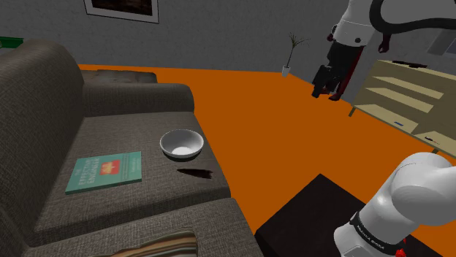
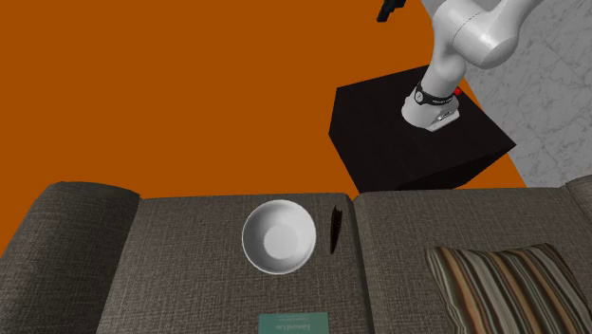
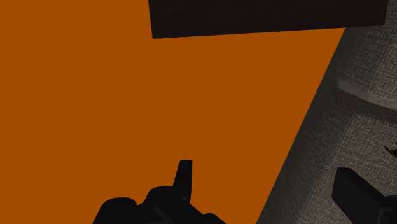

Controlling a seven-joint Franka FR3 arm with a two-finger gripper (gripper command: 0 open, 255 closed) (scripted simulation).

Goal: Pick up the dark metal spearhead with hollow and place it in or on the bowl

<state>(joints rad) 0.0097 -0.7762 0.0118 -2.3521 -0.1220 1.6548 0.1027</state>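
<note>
Spearhead point(image 1: 194, 172), a dark sliver too thin to show its hollow, lies just beside the bowl point(image 1: 181, 144); tool point(image 1: 327, 91) spread, empty.

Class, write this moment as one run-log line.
gripper: open, high over orange floor | spearhead: unheld, on sofa beside bowl | bowl: empty

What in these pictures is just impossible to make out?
Book: cover lettering too small to read in the shoulder view; the second exterior view's bottom edge cuts it off.
Spearhead: a dark sliver in both outside views; its hollow is too small to see.
Wall picture: cut off by the shoulder view's top edge.
</note>
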